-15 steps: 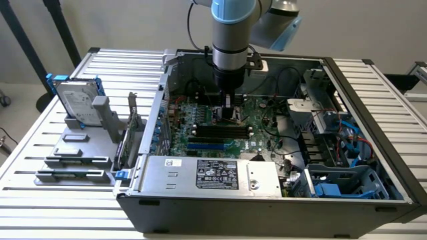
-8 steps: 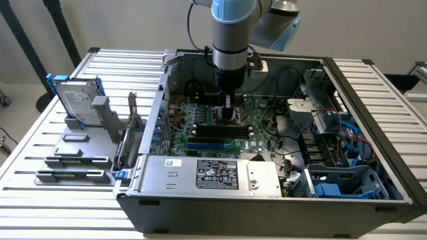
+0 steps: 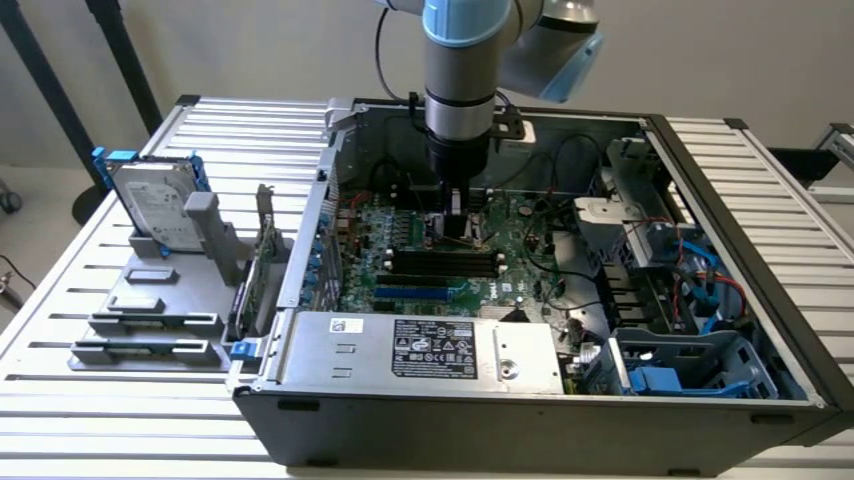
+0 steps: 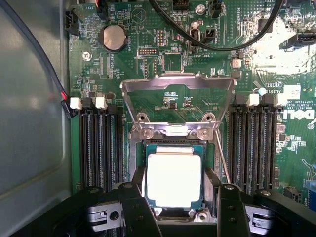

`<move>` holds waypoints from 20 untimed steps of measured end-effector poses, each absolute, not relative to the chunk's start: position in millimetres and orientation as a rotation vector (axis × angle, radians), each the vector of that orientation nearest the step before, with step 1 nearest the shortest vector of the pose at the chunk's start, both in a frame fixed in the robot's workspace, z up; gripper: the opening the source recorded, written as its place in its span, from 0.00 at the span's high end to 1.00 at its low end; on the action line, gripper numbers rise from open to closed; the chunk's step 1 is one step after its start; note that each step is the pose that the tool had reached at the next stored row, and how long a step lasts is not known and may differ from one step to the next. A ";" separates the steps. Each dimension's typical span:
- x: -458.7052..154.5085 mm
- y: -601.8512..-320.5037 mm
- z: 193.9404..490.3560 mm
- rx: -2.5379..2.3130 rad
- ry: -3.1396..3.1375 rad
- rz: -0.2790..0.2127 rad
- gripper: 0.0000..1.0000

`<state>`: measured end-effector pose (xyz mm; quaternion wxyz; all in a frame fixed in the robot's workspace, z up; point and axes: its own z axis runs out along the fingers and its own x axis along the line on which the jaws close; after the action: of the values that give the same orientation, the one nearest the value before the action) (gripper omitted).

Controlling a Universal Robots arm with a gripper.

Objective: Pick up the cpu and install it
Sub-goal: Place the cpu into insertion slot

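The cpu [image 4: 174,180], a small square chip with a pale shiny top and a thin green rim, lies level in the motherboard's socket [image 4: 210,148]. My gripper [image 4: 175,183] straddles it, and the black fingers [image 4: 138,180] press against its two opposite sides, so it is shut on the cpu. The socket's metal load plate [image 4: 177,84] stands hinged up beyond the chip. In the exterior view the gripper [image 3: 461,228] reaches straight down into the open computer case [image 3: 534,400], low over the green motherboard [image 3: 514,270]. There the fingers hide the chip.
Empty memory slots [image 4: 101,143] run along both sides of the socket, and black cables [image 4: 207,44] loop above it. The case wall [image 4: 29,123] is close by. Outside the case, a grey holder [image 3: 147,320] carries a silver hard drive [image 3: 154,205]. A power supply [image 3: 427,345] sits at the case front.
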<state>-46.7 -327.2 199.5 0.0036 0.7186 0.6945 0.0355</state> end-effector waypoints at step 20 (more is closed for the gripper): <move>-46.7 -327.8 198.2 2.239 2.191 0.111 0.45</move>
<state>-46.7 -327.8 198.2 0.0036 0.7143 0.6990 0.0355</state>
